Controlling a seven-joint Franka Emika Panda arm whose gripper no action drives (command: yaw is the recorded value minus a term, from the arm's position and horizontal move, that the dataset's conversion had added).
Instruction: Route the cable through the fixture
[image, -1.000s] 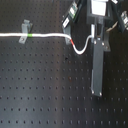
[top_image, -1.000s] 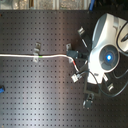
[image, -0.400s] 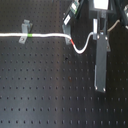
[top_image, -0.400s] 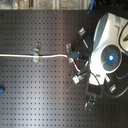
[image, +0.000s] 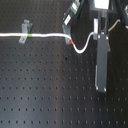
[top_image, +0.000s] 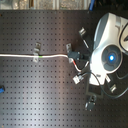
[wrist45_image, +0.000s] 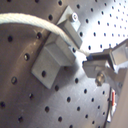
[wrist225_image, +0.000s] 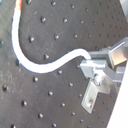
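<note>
Jaws pinch the white cable partway along; we see our gripper shut tight on the cable in the second wrist view. Going left to right in the first exterior view, the cable starts at the left edge and runs flat across the upper part. It passes a small clip by the green band, then a second clip, then the red band, and curves up to the jaws at the upper right. So the rope stretches away left of the jaws.
</note>
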